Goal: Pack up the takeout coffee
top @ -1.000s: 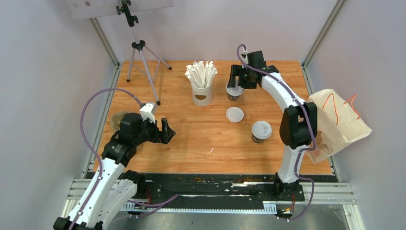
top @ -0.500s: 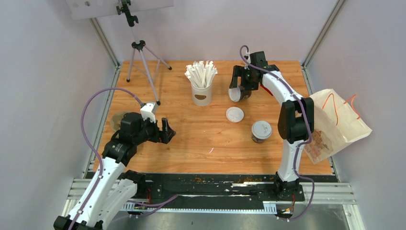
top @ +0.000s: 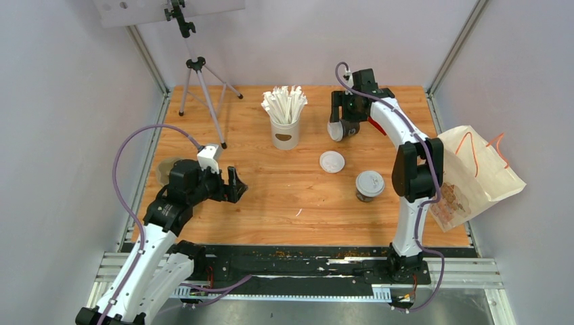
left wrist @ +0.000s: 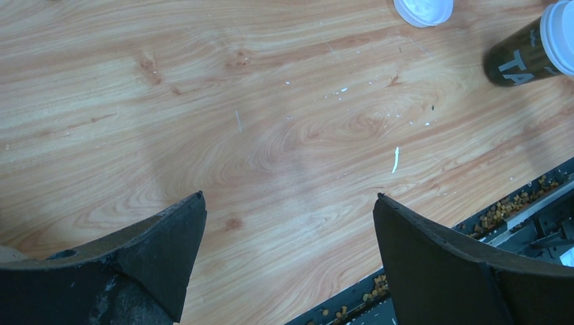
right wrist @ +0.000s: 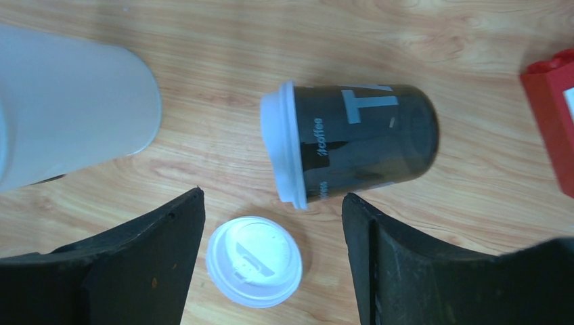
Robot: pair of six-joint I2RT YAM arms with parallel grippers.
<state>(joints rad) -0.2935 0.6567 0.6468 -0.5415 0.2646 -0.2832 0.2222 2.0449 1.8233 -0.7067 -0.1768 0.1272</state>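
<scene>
- Near: left gripper (top: 236, 187), jaws wide and empty, hovering over bare counter (top: 284, 210).
- Middle: upright cup (top: 369, 184), lidded, by the right arm. Loose lid (top: 332, 161) just beyond it.
- Far: fallen cup (right wrist: 359, 142) stood upright a second ago. It now lies on its side, lid on. The right gripper (right wrist: 271, 196) above it is spread, holding nothing and probably not touching.
- You'll likely need to regrasp it before packing.
- Count: two cups, three lids, one stick cup (top: 285, 132), one bag (top: 477, 176), one carrier (top: 164, 168).
</scene>
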